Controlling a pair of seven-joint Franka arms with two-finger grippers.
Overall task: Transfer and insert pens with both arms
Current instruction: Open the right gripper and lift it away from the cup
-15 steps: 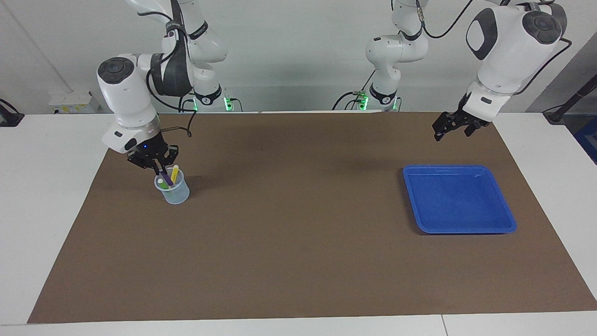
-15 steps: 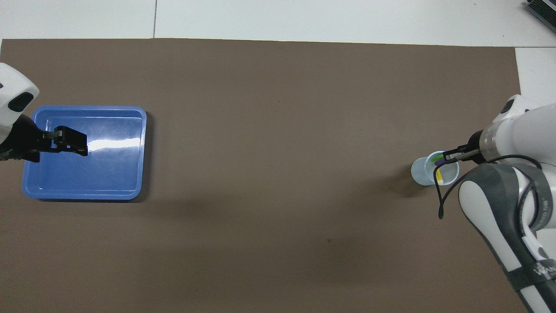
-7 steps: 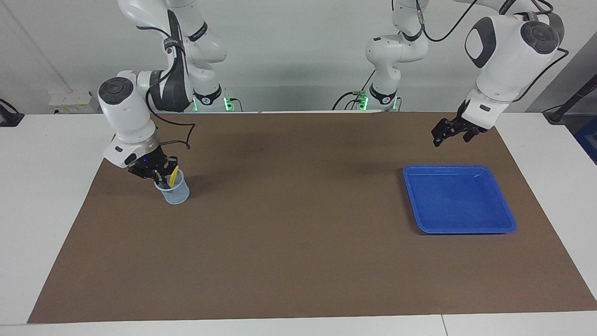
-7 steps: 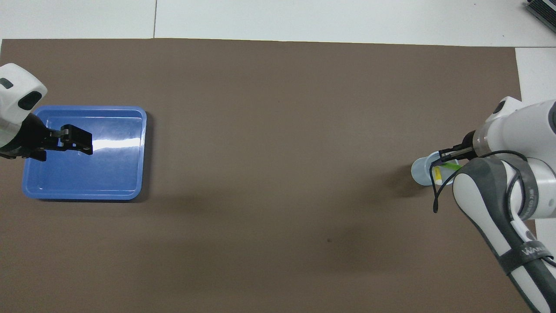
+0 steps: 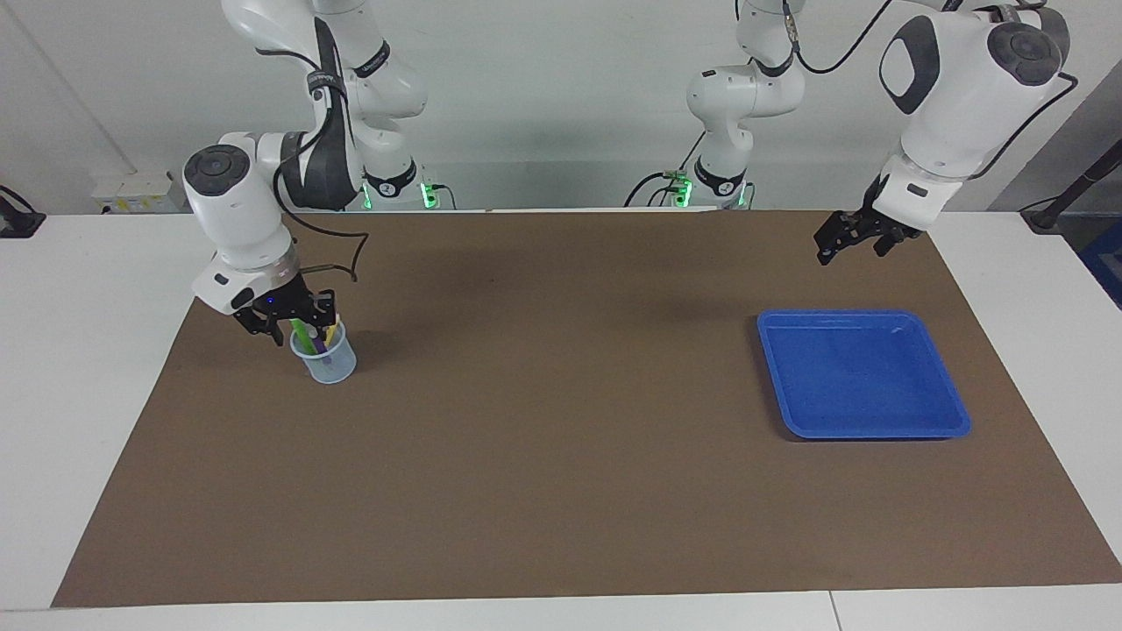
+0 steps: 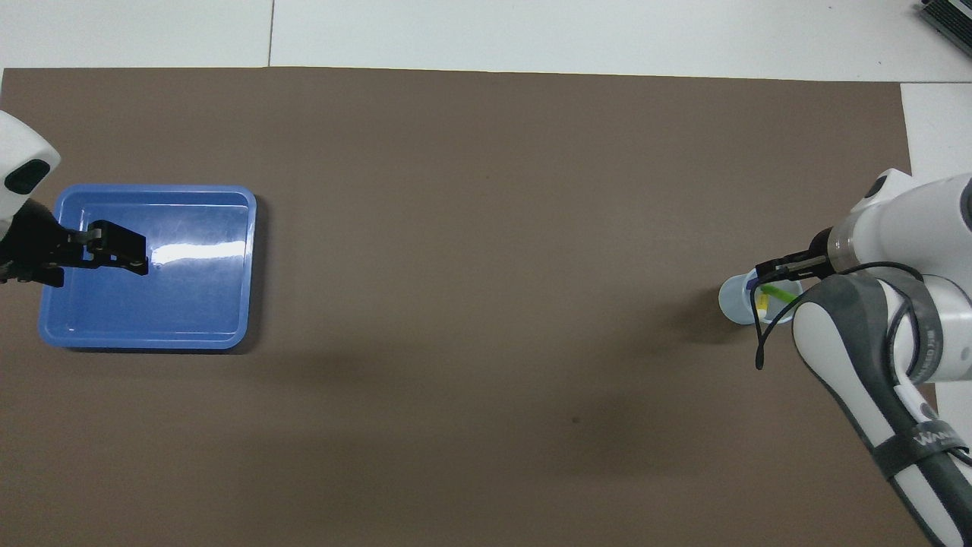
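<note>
Three thin marker pens, a bright green one (image 5: 301, 330), a yellow one (image 5: 330, 333) and a purple one (image 5: 320, 345), stand in a small clear plastic cup (image 5: 326, 359) on the brown mat (image 5: 561, 456) toward the right arm's end of the table. The right gripper (image 5: 294, 320) sits at the cup's rim; it is opening and grips nothing. A second ago it hung slightly higher with the yellow pen leaning out; now the green pen shows upright at its fingers, so a pick or an insertion seems under way. The left gripper (image 5: 852, 238), spread and holding nothing, waits over the shallow blue plastic tray (image 5: 951, 412), about where it was.
</note>
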